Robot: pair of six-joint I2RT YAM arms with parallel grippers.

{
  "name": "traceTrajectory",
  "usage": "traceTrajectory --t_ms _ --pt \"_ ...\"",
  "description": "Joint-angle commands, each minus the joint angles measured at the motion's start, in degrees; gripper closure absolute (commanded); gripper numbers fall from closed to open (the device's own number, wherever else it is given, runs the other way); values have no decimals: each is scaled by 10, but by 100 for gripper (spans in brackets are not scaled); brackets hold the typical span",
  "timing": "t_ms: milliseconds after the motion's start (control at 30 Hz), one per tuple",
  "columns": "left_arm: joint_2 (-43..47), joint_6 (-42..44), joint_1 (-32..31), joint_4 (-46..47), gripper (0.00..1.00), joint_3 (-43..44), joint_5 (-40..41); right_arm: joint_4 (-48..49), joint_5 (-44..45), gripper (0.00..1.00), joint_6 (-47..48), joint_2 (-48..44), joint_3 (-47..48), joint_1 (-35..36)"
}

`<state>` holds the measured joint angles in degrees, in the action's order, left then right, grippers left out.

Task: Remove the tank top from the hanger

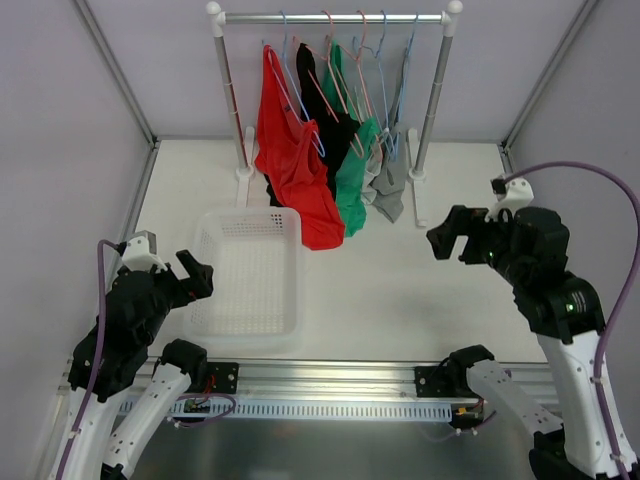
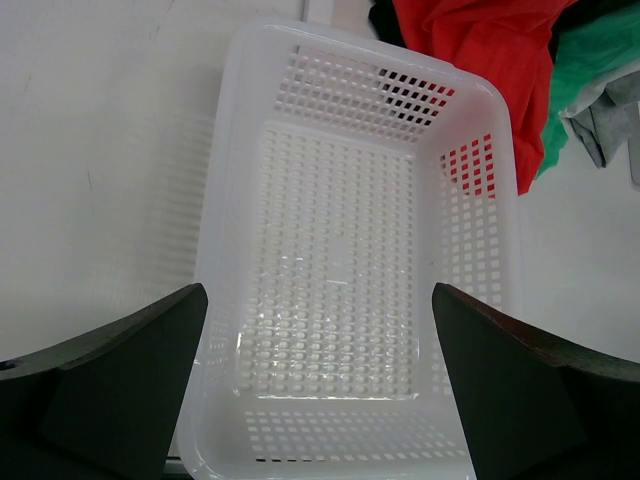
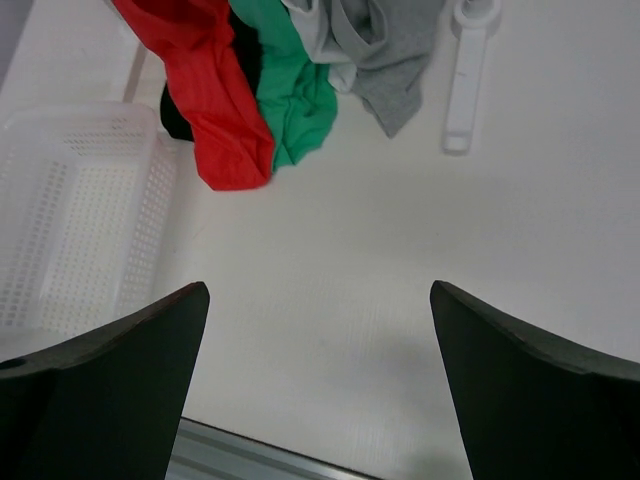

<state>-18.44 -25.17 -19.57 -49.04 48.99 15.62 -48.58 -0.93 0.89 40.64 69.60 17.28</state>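
On the left gripper (image 2: 318,385) I see the fingers (image 2: 125,390) spread wide with nothing between them, hanging above the near end of the white basket (image 2: 222,160); the right gripper (image 3: 318,385) is likewise gaping and empty, over bare table (image 3: 420,260), well short of the clothes. Farther out, the red tank top (image 1: 295,160) hangs on a hanger (image 1: 283,80) at the left end of the rail (image 1: 335,17); its hem drops just beside the basket's far right corner, though I cannot tell whether it touches. To its right hang a black top (image 1: 338,130), a green top (image 1: 356,185) and a grey top (image 1: 390,185), all bunched close together; their hems reach down to the table.
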Motion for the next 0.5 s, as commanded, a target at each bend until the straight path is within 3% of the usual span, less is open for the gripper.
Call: traceTrajectory --t_ms 0,100,267,467 --pt "2 -13 -6 15 1 -2 13 120 -62 1 -4 83 75 -1" --pt "2 -14 -6 14 1 -3 14 157 -52 7 17 178 125 -1" --pt "-1 -13 -6 14 1 -3 14 188 -8 27 48 314 249 -2" --pt "2 -14 -6 15 1 -3 15 190 25 38 77 455 401 -1"
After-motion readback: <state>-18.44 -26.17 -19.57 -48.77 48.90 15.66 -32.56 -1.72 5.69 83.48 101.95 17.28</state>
